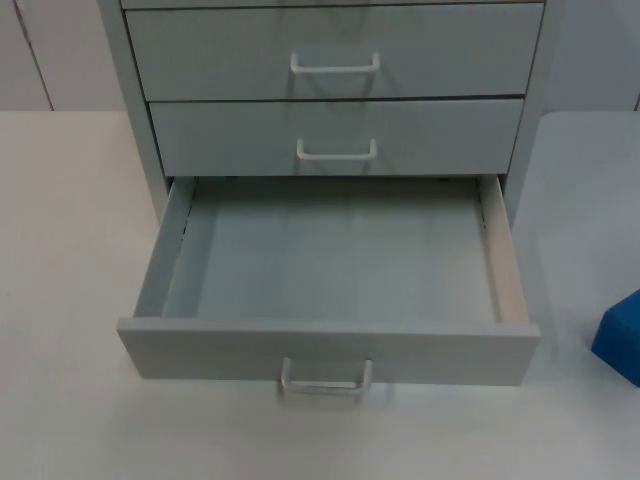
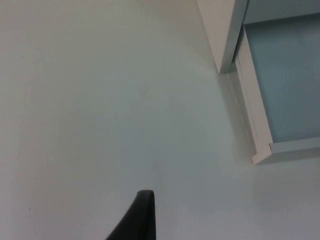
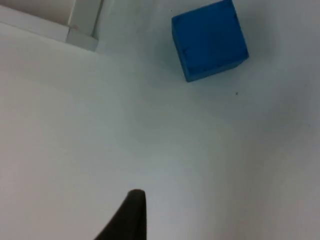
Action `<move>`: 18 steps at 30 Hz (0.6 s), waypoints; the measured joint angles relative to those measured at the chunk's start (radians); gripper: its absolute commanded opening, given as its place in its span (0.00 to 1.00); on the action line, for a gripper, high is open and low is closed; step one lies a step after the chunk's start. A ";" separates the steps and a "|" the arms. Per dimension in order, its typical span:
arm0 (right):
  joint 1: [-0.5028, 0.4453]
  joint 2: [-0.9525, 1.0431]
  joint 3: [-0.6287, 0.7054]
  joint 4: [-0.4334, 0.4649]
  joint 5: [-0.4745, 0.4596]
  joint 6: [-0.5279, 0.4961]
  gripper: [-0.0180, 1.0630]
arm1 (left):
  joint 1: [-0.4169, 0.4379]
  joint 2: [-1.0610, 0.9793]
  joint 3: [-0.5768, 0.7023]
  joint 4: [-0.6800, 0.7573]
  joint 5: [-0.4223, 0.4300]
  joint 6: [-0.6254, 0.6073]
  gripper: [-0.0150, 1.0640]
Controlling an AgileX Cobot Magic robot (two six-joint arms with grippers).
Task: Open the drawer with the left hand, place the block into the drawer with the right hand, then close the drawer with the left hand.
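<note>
White table (image 1: 70, 300) carries a grey cabinet (image 1: 135, 100) and blue block (image 1: 620, 335).

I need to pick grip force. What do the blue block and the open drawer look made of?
The blue block looks like matte painted wood or foam: flat faces, no gloss. The open drawer seems grey laminated board or painted metal, smooth, with a pale handle.

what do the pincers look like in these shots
Little of either can be made out. The left pincer shows one black fingertip, narrow and tapering to a blunt squared tip, matte, with no markings. The right pincer shows the same kind of black fingertip, slim with a rounded tip, also unmarked. Both appear against the white table.
</note>
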 measured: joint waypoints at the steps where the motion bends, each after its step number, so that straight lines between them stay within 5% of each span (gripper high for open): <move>1: 0.000 0.040 0.000 -0.010 -0.021 0.000 0.99 | 0.000 0.000 0.000 0.006 0.000 0.000 0.97; 18: 0.015 0.496 -0.244 -0.034 -0.051 -0.112 0.99 | 0.000 0.000 0.000 0.020 0.000 0.001 0.97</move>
